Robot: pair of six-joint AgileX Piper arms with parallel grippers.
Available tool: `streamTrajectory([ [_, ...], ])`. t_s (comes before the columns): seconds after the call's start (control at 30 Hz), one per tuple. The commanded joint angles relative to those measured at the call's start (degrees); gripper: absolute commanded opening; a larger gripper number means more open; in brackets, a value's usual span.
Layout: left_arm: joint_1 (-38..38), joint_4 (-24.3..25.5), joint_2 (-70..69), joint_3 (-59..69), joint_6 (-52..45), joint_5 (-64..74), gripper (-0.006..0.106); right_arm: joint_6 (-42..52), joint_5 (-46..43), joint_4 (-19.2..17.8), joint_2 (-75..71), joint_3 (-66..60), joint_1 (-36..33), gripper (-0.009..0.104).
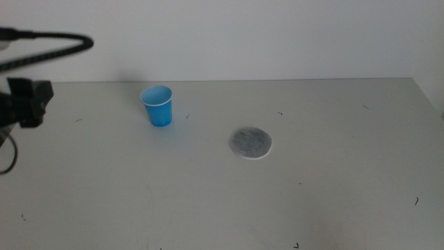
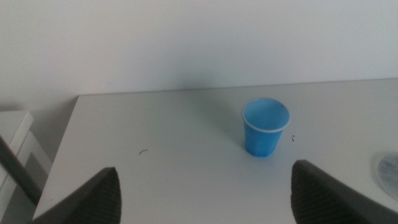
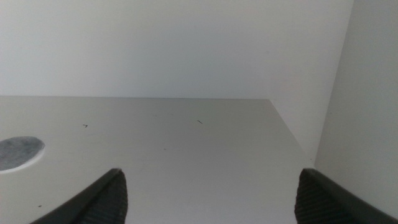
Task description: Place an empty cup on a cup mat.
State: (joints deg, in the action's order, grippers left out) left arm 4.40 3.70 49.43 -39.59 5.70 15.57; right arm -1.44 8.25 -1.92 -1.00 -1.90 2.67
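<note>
Middle view shows one cup [image 1: 157, 105], bright blue, upright and apparently empty, standing on the table [image 1: 326, 194] toward its far left part. One cup mat [image 1: 250, 143], a flat grey disc, lies near the table's centre, to the right of the cup and a little nearer the camera, apart from it with bare tabletop between.

Nothing is grasped yet, so I judge the task to be at its opening step: the reach for the cup. The left gripper [image 2: 205, 193] hangs above the table's left end with its jaws spread wide and nothing between them, the cup ahead of it and well clear. The next move calls for it to advance and lower until the jaws straddle the cup's wall, then close gently, since a paper cup crushes easily.

The right gripper [image 3: 210, 194] waits over the table's right side, jaws likewise released and holding nothing.
</note>
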Motion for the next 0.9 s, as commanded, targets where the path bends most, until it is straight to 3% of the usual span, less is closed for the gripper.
streamTrajectory([
  [0.0,1.3,-0.3,5.7,-8.0,0.7,-2.3,0.105,0.5,-4.5,-0.5,-1.1,0.7,-0.1,0.094],
  [0.57,4.7,-0.4,42.5,-52.7,0.7,16.0,0.105,0.5,-4.5,-0.5,-1.1,0.7,-0.1,0.094],
  [0.87,4.9,-0.7,54.6,-65.0,0.7,23.7,0.105,0.5,-4.5,-0.5,-1.1,0.7,-0.1,0.094],
])
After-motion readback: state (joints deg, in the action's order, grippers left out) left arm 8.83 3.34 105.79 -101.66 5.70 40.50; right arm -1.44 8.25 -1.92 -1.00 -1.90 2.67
